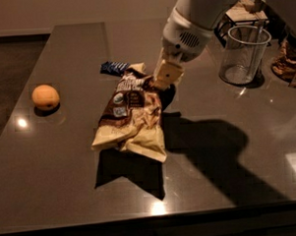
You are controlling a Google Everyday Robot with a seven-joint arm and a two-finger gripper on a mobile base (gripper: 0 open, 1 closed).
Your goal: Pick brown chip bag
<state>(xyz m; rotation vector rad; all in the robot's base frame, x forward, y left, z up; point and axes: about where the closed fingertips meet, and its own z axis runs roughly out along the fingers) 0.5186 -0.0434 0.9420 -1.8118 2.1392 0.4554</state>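
The gripper (166, 80) is clamped on the top corner of the brown chip bag (130, 116), which droops below and to its left, apparently clear of the table (58, 193). The bag looks light, limp and slick, with fragile contents. The flat sealed edge therefore seems the best hold, since pinching the puffed middle would likely slip or crush chips.

There was 1 desk (67, 182), with 1 end effector (166, 79) above its middle, and 1 brown chip bag (130, 116) pinched by that end effector and hanging below it. 1 orange fruit (45, 97) lay far to its left, 1 blue snack wrapper (114, 67) just left, and 1 clear cup (243, 54) to its right.
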